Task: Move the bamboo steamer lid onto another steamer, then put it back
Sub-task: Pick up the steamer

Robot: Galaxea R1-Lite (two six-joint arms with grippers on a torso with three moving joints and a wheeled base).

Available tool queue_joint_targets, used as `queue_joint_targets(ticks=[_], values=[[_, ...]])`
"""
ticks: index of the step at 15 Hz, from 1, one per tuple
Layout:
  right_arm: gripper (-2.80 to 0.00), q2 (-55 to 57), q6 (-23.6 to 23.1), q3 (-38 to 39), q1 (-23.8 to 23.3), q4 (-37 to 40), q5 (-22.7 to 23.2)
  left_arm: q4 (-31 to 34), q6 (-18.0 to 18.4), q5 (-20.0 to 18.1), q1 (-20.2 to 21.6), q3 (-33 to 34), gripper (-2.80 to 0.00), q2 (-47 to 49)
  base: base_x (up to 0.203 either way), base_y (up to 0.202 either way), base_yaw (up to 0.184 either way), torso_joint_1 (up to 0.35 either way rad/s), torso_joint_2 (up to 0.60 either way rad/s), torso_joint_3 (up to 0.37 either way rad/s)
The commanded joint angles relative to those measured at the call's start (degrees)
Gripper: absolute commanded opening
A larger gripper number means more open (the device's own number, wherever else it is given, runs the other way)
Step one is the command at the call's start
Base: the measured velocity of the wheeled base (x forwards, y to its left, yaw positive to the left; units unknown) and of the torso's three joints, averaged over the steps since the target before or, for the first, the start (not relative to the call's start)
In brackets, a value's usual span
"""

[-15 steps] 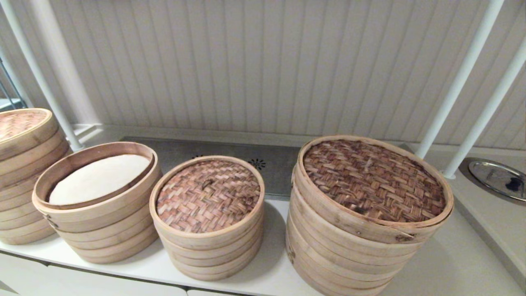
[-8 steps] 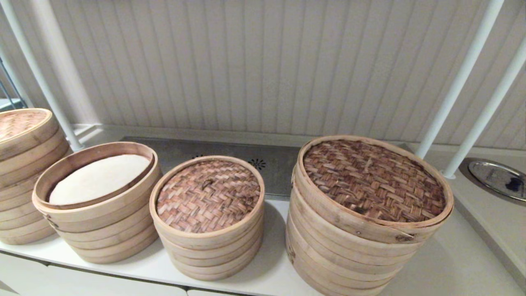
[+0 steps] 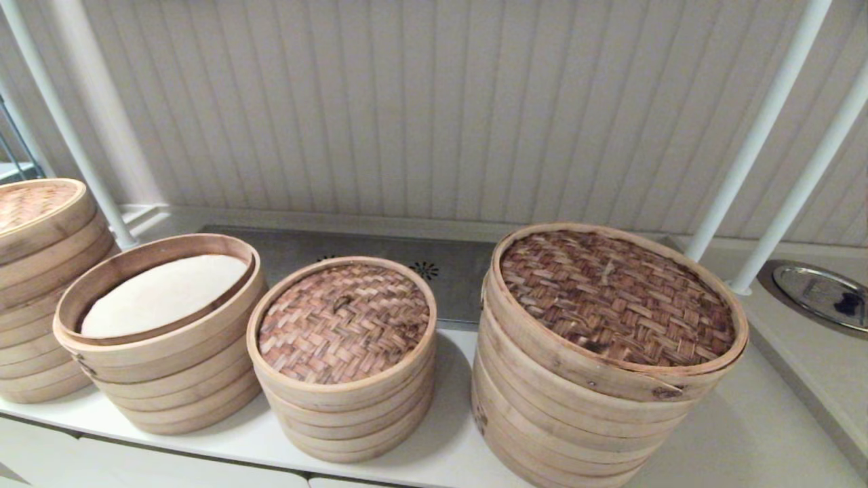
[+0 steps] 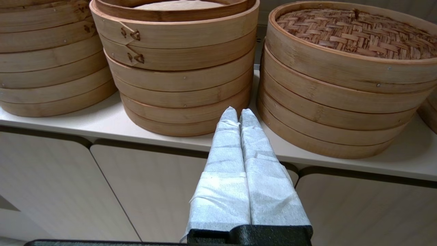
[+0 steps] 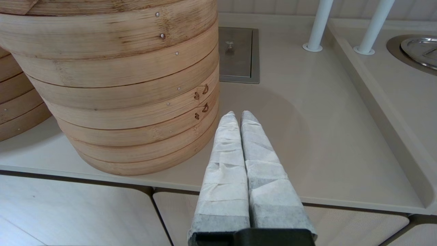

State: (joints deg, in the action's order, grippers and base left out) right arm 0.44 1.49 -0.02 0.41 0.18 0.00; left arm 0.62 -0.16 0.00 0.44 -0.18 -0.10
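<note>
Bamboo steamer lid (image 3: 344, 322): seated flat on the middle stack of pale rings, its rim level with the top ring; small dark loop handle near the centre of the weave. Nothing touches it.
Lid seen from the left wrist (image 4: 355, 30): woven top sits inside its pale rim, on the same stack.
Open steamer (image 3: 159, 332): just beside the lid's stack, on the robot's left; uncovered, with a white liner (image 3: 163, 293) lying inside its top ring. The two stacks stand close together; whether they touch cannot be told.
Widest stack (image 3: 603, 359): on the other side of the lid's stack, on the robot's right; taller, covered by a darker, coarser woven lid (image 3: 614, 298).
Fourth stack (image 3: 41, 285): beyond the open steamer, furthest from the lid's stack, partly cut off by the frame edge; covered.
Counter (image 3: 447, 447): pale surface bearing all four stacks.
Left gripper (image 4: 238, 114): below the counter edge, in front of the gap between the open steamer and the lid's stack; wrapped fingers (image 4: 227, 150) pressed together, gripping nothing.
Right gripper (image 5: 238, 116): at the counter edge, off the right flank of the widest stack (image 5: 116, 85); fingers clenched together, empty.
White posts (image 3: 759, 135): behind the widest stack, rising from the counter.
Metal dish (image 3: 824, 295): well to the right of the widest stack, set in the counter.
</note>
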Motion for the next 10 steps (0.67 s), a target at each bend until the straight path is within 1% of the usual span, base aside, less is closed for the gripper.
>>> queue_joint_targets(ticks=[1,10], values=[[-2.8,0.1,0.0,0.0,0.0,0.0,0.0,-0.1,0.1,-0.1,0.0,0.0,-2.8,0.1,0.0,0.0,0.0,0.0,0.0,0.0],[-2.8,0.1,0.0,0.0,0.0,0.0,0.0,0.1,0.3,-0.1,0.1,-0.1,-2.8,0.1,0.0,0.0,0.0,0.0,0.0,0.0]])
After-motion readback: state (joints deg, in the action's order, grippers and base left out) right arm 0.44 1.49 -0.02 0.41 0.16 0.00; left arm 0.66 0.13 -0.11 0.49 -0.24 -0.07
